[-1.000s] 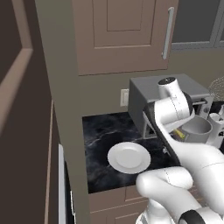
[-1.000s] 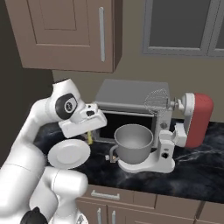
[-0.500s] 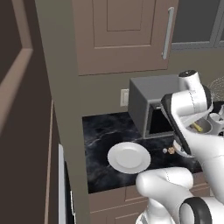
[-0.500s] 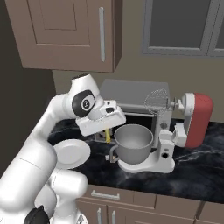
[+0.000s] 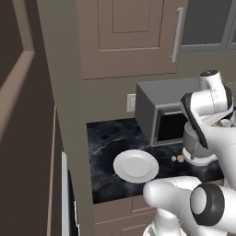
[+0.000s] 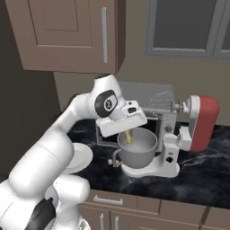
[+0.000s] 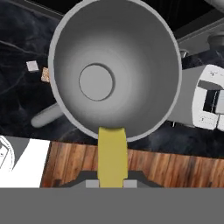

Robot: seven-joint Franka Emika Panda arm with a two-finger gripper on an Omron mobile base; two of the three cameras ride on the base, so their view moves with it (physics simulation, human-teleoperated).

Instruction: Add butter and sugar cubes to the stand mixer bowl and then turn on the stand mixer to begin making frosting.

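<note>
Gripper [image 6: 129, 136] pinched tight on the butter [image 7: 112, 157], stick hanging over the rim of the stand mixer bowl [image 7: 144, 57]. Bowl sits on the stand mixer [image 6: 197, 130] base, red head tilted back. Sugar cubes [image 5: 177, 158] lie on the dark counter [image 5: 110, 138] beside the bowl, near the white plate [image 5: 136, 166].

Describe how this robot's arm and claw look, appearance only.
The arm is glossy white with rounded, bulbous links and dark joints; one joint carries a black round cap with a small white marking. The hand is a flat white block. The claw ends in two small dark finger tips. No cables are visible.
</note>
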